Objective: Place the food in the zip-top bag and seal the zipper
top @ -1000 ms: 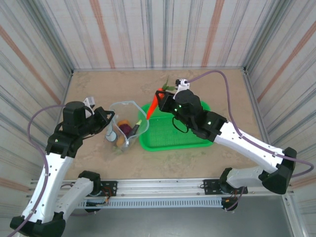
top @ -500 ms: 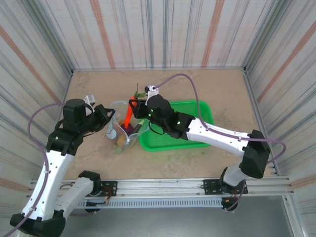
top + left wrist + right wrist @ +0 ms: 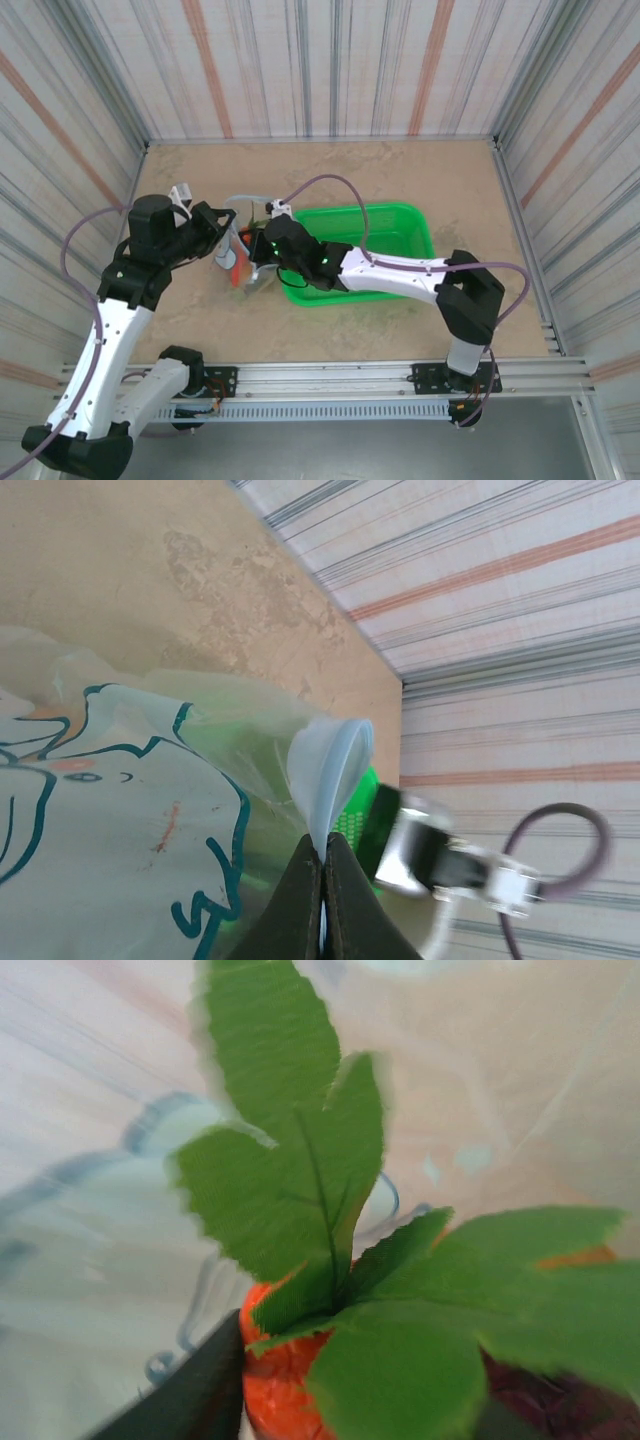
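While left end effector [image 3: 322, 855] pinches zip-top bag [image 3: 100, 810], right end effector [image 3: 252, 250] releasing carrot [image 3: 275, 1390] now inside

Corrugated wall panels [image 3: 330, 65], whitish-grey with thin grey lines and broad reddish-brown stripes, close me in on three sides, rising from the far edge and both flanks. Before me lies a flat tabletop [image 3: 470, 180] of mottled sandy beige, stained darker in patches and evenly lit, with only soft shadows. Along my near edge runs a slotted silver metal rail [image 3: 340, 378], with a plain grey surface [image 3: 300, 450] below it.
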Motion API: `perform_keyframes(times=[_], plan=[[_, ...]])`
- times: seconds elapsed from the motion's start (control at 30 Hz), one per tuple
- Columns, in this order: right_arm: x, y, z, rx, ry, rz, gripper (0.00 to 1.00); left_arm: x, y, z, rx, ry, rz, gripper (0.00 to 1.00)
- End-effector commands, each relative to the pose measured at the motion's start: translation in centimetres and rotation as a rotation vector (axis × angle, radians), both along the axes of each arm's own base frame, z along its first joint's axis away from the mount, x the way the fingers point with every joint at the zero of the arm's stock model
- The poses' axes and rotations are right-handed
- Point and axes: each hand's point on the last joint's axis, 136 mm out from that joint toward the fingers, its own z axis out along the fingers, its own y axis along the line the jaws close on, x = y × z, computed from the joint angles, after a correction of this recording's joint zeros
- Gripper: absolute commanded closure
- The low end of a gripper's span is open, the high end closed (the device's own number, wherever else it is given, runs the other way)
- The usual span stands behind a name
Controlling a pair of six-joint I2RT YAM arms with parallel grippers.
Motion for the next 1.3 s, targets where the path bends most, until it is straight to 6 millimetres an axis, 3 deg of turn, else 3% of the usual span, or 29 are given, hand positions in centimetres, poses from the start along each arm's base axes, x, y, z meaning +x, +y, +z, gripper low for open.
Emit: perform_keyframes(times=[0.0, 0.1, 0.23, 0.37, 0.47, 0.7, 0.8, 0.97, 1.13, 1.27], plan=[[-0.6, 1.0, 0.1, 0.007, 0.043, 0.041, 0.38, 0.7, 0.2, 1.2, -0.031, -0.047, 0.020, 1.00], [-0.4, 0.6, 0.3, -0.007, 0.020, 0.046, 0.28, 0.7, 0.2, 0.9, -0.029, -0.043, 0.022, 1.00], [-0.3, 0.0, 0.3, -0.030, 0.010, 0.053, 0.25, 0.4, 0.5, 0.5, -0.017, -0.038, 0.029, 1.00], [-0.1, -0.7, 1.2, -0.039, 0.000, 0.084, 0.26, -0.1, 1.2, -0.1, 0.030, -0.026, 0.044, 1.00], [0.2, -1.9, 3.1, -0.040, -0.030, 0.102, 0.30, -0.6, 1.9, -0.4, 0.068, -0.022, 0.061, 1.00], [0.6, -6.4, 6.3, -0.080, -0.129, 0.068, 0.38, -1.5, 2.7, -1.0, 0.112, -0.018, 0.073, 1.00], [0.9, -8.6, 6.3, -0.099, -0.099, 0.060, 0.45, -1.8, 2.6, -1.2, 0.118, -0.017, 0.061, 1.00], [0.9, -14.1, 4.6, -0.245, -0.067, 0.026, 0.64, -2.3, 2.9, -0.9, 0.158, -0.029, 0.056, 1.00], [-1.9, -18.4, 2.8, -0.406, 0.051, 0.171, 0.67, -2.6, 3.1, -1.1, 0.179, -0.031, 0.048, 1.00], [-6.9, -21.2, 0.9, -0.602, 0.204, 0.347, 0.67, -2.5, 2.7, -1.9, 0.170, -0.017, 0.030, 1.00]])
